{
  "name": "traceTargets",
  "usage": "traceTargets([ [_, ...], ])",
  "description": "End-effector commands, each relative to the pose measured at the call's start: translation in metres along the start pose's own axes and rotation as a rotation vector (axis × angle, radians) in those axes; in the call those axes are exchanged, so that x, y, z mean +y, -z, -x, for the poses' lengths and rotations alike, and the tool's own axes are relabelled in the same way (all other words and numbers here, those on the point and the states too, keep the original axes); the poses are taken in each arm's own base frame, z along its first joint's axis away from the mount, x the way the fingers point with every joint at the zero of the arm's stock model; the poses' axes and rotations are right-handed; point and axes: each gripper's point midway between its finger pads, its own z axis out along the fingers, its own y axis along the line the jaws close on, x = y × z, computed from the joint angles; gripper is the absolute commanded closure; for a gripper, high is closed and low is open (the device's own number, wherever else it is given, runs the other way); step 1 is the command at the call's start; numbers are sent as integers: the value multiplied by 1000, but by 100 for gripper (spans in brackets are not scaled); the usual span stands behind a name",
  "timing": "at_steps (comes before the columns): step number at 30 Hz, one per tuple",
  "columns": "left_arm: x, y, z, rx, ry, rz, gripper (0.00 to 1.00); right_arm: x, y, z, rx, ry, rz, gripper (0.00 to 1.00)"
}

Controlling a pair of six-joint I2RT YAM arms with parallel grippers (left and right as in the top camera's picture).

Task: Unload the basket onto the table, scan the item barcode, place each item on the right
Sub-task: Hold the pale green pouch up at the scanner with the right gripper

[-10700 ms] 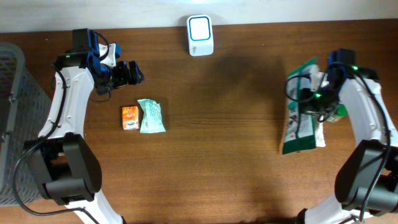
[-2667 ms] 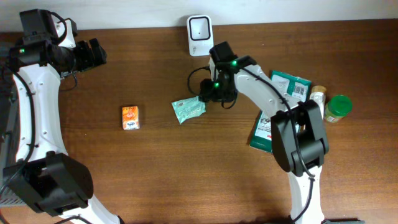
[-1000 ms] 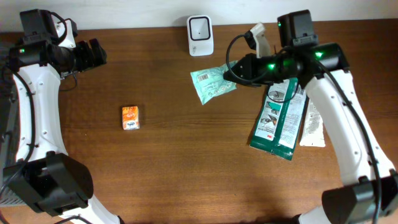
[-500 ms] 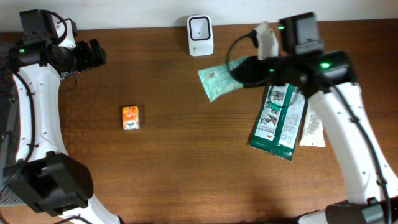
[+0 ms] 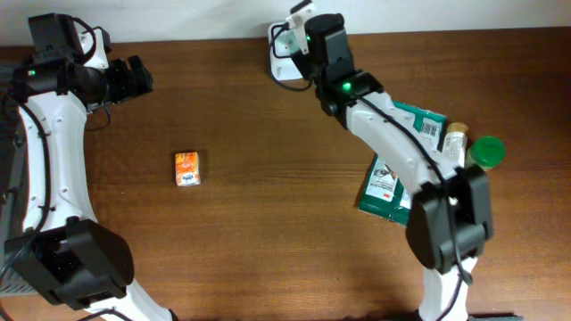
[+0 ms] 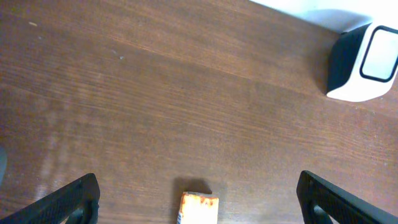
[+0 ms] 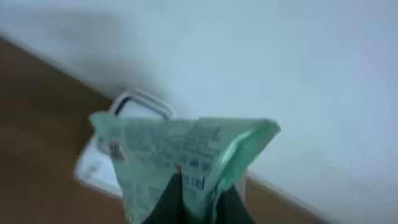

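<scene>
A mint-green packet (image 7: 180, 158) with a small barcode (image 7: 115, 151) near its left edge is pinched between my right gripper's (image 7: 202, 193) dark fingers. It hangs just in front of the white scanner (image 7: 96, 168), which stands against the back wall. From overhead, the packet (image 5: 287, 40) overlaps the scanner (image 5: 277, 68) beside my right gripper (image 5: 303, 40). Far off at the back left, my left gripper (image 5: 134, 76) stands open and holds nothing. In its wrist view, the left gripper (image 6: 198, 190) spans bare table, with the scanner (image 6: 367, 62) at the upper right.
A small orange box (image 5: 187, 168) lies on the table left of centre; it also shows low in the left wrist view as the orange box (image 6: 199, 210). A large dark green pouch (image 5: 401, 178), a green-lidded jar (image 5: 486, 153) and a bottle (image 5: 455, 138) sit at the right.
My right arm has swung left and toward the back wall, carrying the green packet from left of centre to the scanner. The left arm has risen and shifted toward the back left.
</scene>
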Motion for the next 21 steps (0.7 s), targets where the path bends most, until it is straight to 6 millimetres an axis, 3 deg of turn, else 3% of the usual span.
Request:
traceTargets([
  [1,2,-6,-4,15,10,3,1,-13,-20,9,-71,264,-127,96],
  [4,2,-5,-3,15,10,3,1,-8,-34,15,-146,385,-174,96],
  [10,2,-5,-3,15,10,3,1,10,-62,5,-237,642,-237,96],
  [21,2,-6,-4,15,10,3,1,20,-79,-7,-355,648,-279,96],
])
